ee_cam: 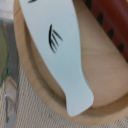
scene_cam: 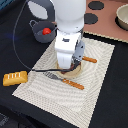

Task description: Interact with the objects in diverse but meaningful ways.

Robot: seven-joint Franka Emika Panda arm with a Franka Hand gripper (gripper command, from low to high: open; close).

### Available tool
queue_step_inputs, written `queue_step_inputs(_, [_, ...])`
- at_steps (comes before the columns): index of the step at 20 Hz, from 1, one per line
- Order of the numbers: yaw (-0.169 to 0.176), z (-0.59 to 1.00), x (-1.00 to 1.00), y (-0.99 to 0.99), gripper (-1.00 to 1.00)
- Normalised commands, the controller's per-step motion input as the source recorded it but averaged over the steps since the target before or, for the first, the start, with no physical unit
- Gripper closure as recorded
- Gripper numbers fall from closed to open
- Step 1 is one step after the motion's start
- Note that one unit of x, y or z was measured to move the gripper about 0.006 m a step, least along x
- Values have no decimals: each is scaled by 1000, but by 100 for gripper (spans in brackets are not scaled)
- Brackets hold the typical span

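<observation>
My gripper (scene_cam: 71, 65) hangs low over a round wooden plate (scene_cam: 76, 73) on the placemat; its fingers are hidden by the arm, so I cannot tell whether they are open or shut. In the wrist view a pale silvery flat fish-shaped piece (ee_cam: 60, 50) lies on the wooden plate (ee_cam: 102, 65), with a brown sausage (ee_cam: 112, 22) beside it. No fingers show in the wrist view. A yellow scored bread loaf (scene_cam: 15, 78) lies off the mat at the exterior view's left. A red tomato (scene_cam: 46, 31) sits in a small grey pot (scene_cam: 38, 31).
A beige striped placemat (scene_cam: 95, 100) covers the dark table. A fork with an orange handle (scene_cam: 65, 80) lies in front of the plate, and an orange-handled knife (scene_cam: 89, 59) lies beside it. A toy stove with black burners (scene_cam: 95, 12) and another pot (scene_cam: 123, 16) stand at the back.
</observation>
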Motion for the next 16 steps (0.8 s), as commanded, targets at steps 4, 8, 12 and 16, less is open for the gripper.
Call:
queue_step_inputs(4, [-11, 342, 668, -44, -100])
queue_step_inputs(8, [2, 536, 517, -205, -100])
queue_step_inputs(12, [89, 554, 276, -310, -100])
queue_step_inputs(16, [138, 489, 186, -452, -100])
